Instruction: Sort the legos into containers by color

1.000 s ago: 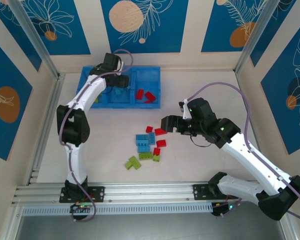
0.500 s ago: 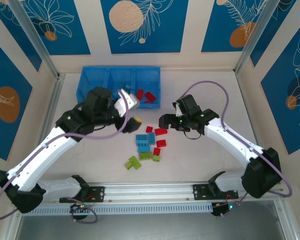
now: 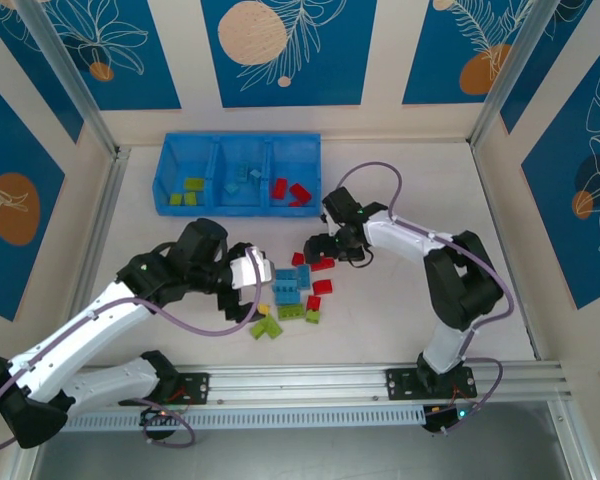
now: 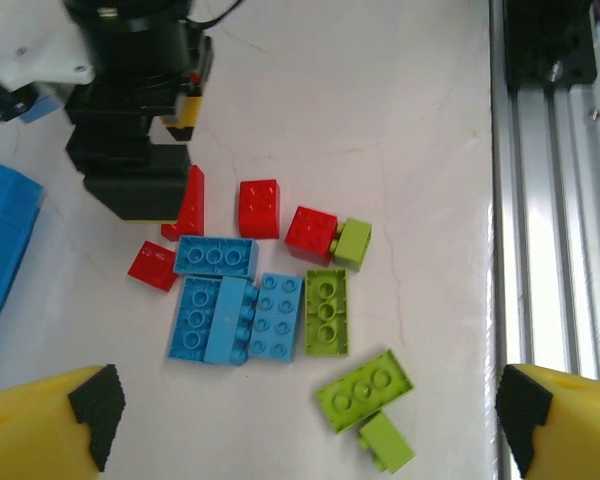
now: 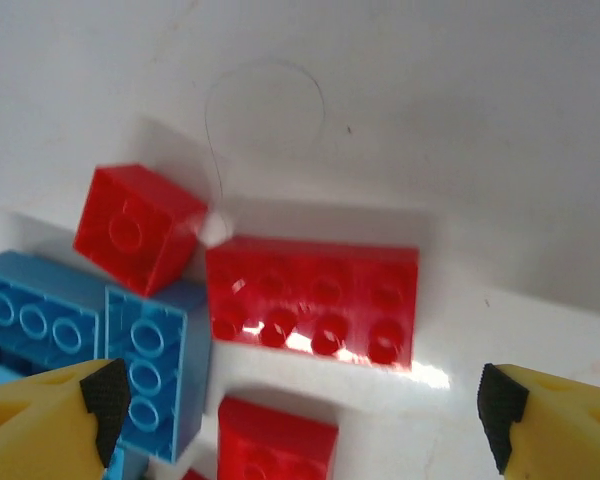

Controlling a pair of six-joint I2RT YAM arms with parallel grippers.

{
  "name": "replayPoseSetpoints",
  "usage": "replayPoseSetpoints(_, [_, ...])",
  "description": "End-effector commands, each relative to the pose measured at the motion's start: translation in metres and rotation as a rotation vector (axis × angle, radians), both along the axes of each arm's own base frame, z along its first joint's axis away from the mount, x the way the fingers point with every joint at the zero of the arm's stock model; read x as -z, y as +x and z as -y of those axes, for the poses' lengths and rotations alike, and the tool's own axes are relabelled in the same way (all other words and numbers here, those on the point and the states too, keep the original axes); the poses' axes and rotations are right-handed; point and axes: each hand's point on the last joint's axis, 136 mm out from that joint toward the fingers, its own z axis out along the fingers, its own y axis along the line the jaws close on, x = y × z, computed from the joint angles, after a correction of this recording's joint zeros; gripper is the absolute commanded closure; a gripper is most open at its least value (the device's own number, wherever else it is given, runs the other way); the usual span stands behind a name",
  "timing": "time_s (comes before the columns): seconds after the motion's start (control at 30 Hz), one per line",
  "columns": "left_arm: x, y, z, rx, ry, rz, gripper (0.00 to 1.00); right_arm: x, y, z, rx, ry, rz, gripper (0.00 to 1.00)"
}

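Blue bin (image 3: 230, 209) at the bench's (image 3: 410, 180) far side, lime bricks (image 3: 188, 190) in left compartment, light blue bricks (image 3: 246, 180) in middle, red bricks (image 3: 291, 190) in right, loose legos (image 3: 295, 295) mid-bench, left claw (image 3: 256, 287) spread wide and empty above them, right claw (image 3: 320, 247) gaping, empty, over long red brick (image 5: 315, 300)

Left arm (image 3: 90, 325) and right arm (image 3: 405, 237): white link shells, black joint housings, black bases. Lilac cable (image 3: 372, 166) routed along each in loose loops. Fingers (image 4: 30, 435) of left gripper (image 4: 305, 425) and right gripper (image 5: 302, 405): yellow, with black pads (image 4: 95, 410) at tips. Green indicator light (image 3: 462, 411) at right base.
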Motion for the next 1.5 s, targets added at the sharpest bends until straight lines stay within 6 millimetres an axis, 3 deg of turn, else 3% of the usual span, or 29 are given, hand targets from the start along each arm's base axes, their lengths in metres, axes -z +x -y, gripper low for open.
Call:
replayPoseSetpoints(0.0, [0.006, -0.001, -0.002, 0.025, 0.031, 0.027, 0.00, 0.006, 0.006, -0.005, -0.001, -0.042, -0.011, 0.08])
replayPoseSetpoints(0.13, [0.007, -0.001, -0.003, 0.023, 0.025, 0.048, 0.00, 0.021, 0.007, -0.008, 0.007, -0.065, -0.042, 0.13])
replayPoseSetpoints(0.4, [0.008, 0.003, -0.003, 0.012, 0.033, 0.058, 0.00, 0.053, -0.006, 0.011, 0.047, -0.156, -0.092, 0.24])
replayPoseSetpoints(0.53, [0.009, 0.004, -0.004, 0.007, 0.039, 0.061, 0.00, 0.056, -0.008, 0.021, 0.085, -0.190, -0.086, 0.39])
replayPoseSetpoints(0.6, [0.009, 0.005, -0.004, 0.002, 0.042, 0.066, 0.00, 0.045, -0.007, 0.023, 0.111, -0.177, -0.061, 0.46])
replayPoseSetpoints(0.67, [0.010, 0.006, -0.005, 0.000, 0.045, 0.069, 0.00, 0.025, -0.004, 0.022, 0.130, -0.152, -0.009, 0.48])
replayPoseSetpoints(0.8, [0.008, 0.008, -0.006, -0.011, 0.041, 0.091, 0.00, -0.043, 0.007, 0.014, 0.145, -0.085, 0.214, 0.46])
replayPoseSetpoints(0.93, [0.006, 0.011, -0.007, -0.022, 0.033, 0.121, 0.00, -0.105, 0.020, -0.006, 0.115, 0.020, 0.404, 0.44])
replayPoseSetpoints(1.03, [0.004, 0.017, -0.010, -0.045, 0.034, 0.157, 0.00, -0.135, 0.044, -0.020, 0.093, 0.043, 0.507, 0.43])
replayPoseSetpoints(1.17, [0.003, 0.029, -0.018, -0.107, 0.056, 0.222, 0.00, -0.152, 0.095, -0.048, 0.015, 0.014, 0.623, 0.43])
replayPoseSetpoints(1.37, [0.008, 0.041, -0.028, -0.161, 0.097, 0.290, 0.00, -0.139, 0.177, -0.070, -0.009, -0.047, 0.671, 0.44])
replayPoseSetpoints(1.47, [0.009, 0.044, -0.029, -0.171, 0.106, 0.297, 0.00, -0.134, 0.206, -0.078, -0.020, -0.071, 0.679, 0.36])
